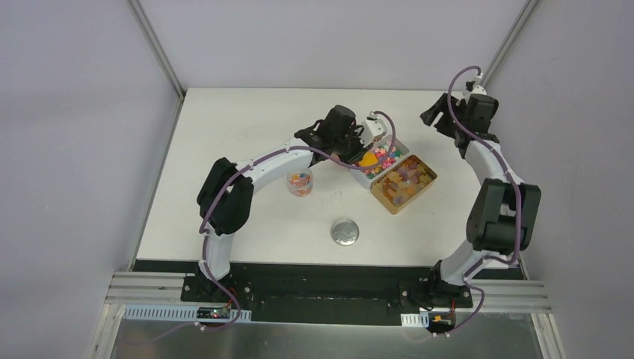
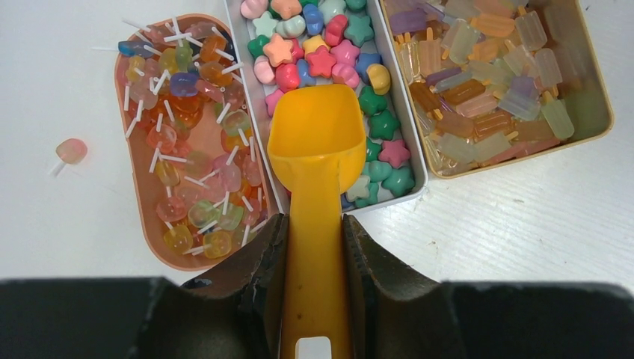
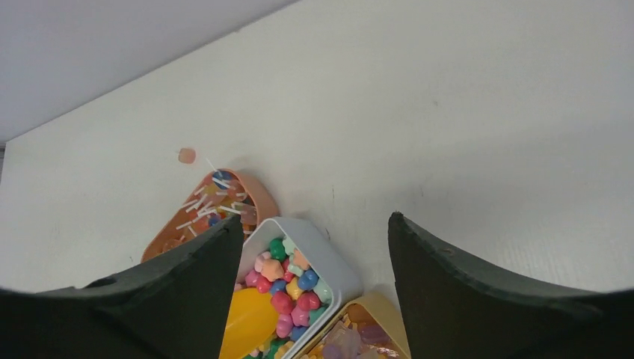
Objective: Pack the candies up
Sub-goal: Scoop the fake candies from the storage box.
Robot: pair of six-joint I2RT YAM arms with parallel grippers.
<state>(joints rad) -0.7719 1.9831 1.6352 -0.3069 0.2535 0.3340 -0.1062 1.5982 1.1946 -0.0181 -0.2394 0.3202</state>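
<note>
Star-shaped candies (image 2: pixel 321 60) in mixed colours fill a white tin (image 2: pixel 407 112) at the back centre-right of the table (image 1: pixel 224 134). My left gripper (image 2: pixel 314 221) is shut on the handle of an orange scoop (image 2: pixel 318 142). The scoop's bowl shows nothing in it and lies among the stars. A pink tin (image 2: pixel 123 120) to the left holds lollipop candies (image 2: pixel 187 134). A gold tin (image 2: pixel 598 112) to the right holds popsicle-shaped gummies (image 2: pixel 486 82). My right gripper (image 3: pixel 312 221) is open, with nothing between its fingers, and hangs off to one side above the three tins.
A clear cup (image 1: pixel 300 182) with some candies stands left of the tins. A round silver lid (image 1: pixel 345 232) lies nearer the front. One stray lollipop (image 2: pixel 71 151) rests on the table beside the pink tin. Walls enclose the table on three sides.
</note>
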